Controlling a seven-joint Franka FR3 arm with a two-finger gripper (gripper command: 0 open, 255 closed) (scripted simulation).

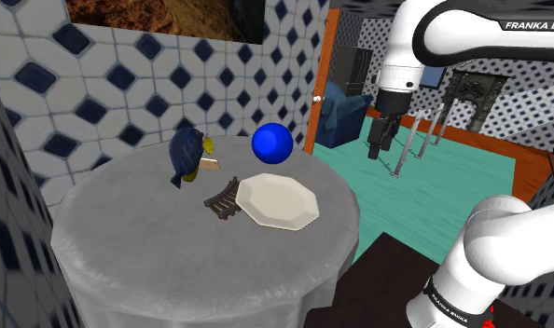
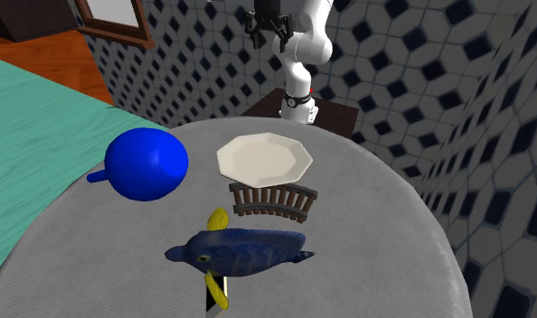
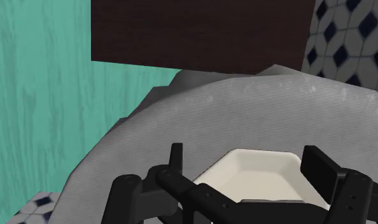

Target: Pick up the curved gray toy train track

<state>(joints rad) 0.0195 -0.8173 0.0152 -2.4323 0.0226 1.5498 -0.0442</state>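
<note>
**Pincer Open and Empty, Track Lying on the Table**

In the shoulder view, the pincer hung high beyond the round, grey-clothed table, over the teal floor toward that view's right. Its black fingers pointed down and touched nothing. The curved toy train track, dark with raised ties, lay flat near the table's middle, just beside the rim of a white eight-sided plate. A blue fish toy with yellow fins stood behind the track, and a blue ball-like thing sat near the far edge.

In the second exterior view, the track lay between the plate and the fish toy, its inner curve toward the fish. The blue ball-like thing, with a short stub, stood well apart on that view's left. The white arm rose behind the table.

In the wrist view, the pincer stood released, its two fingers wide apart with nothing clasped between them. Past them lay the plate on the grey cloth, with the teal floor beyond.
</note>
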